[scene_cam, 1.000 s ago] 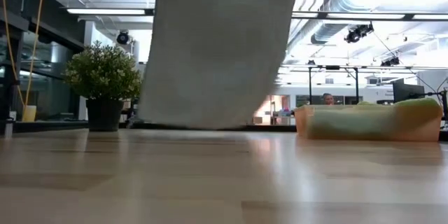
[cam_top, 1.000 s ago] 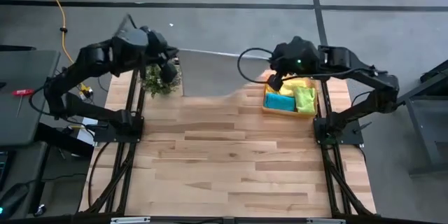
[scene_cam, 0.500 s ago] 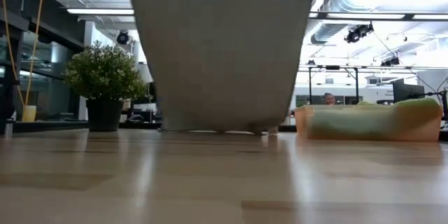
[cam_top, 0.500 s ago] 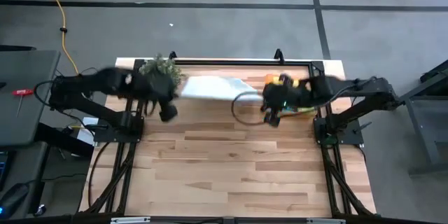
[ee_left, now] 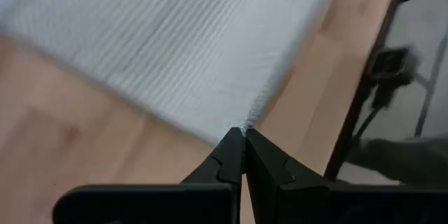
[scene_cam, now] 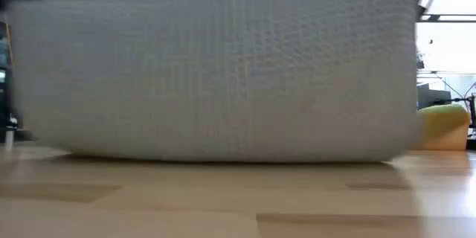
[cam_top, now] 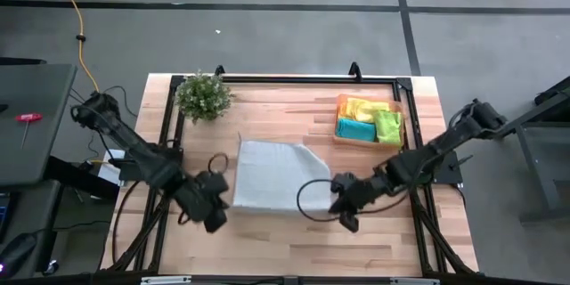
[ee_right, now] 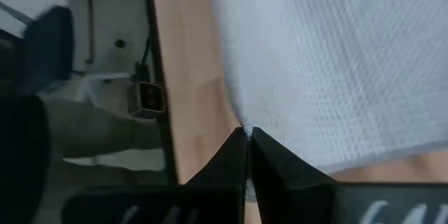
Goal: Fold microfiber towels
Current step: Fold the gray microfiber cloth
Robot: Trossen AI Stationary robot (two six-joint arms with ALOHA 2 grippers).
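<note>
A pale grey-blue microfiber towel is spread over the middle of the table. Its far part lies on the wood. Its near edge is held up between my two grippers, so the towel fills the low view. My left gripper is shut on the near left corner. My right gripper is shut on the near right corner. Yellow, teal and lime green towels lie in the orange tray at the far right. My left gripper pinches the towel's near left corner between its two shut fingers, right at the corner's tip. The towel spreads away from the fingers, with its far part on the table. My right gripper pinches the towel's near right corner between its two shut fingers, at the edge. The towel spreads away from the fingers, and its near edge is drawn across to the other gripper.
A small potted plant stands at the far left of the table. Black frame rails run along the far edge and both sides. Bare wood lies between the towel and the near edge.
Both grippers have moved from the far side toward the table's near edge and down, still shut on the towel's corners. The towel hung upright below them before. Now it is drawn out over the table's middle, its trailing part laid on the wood.
</note>
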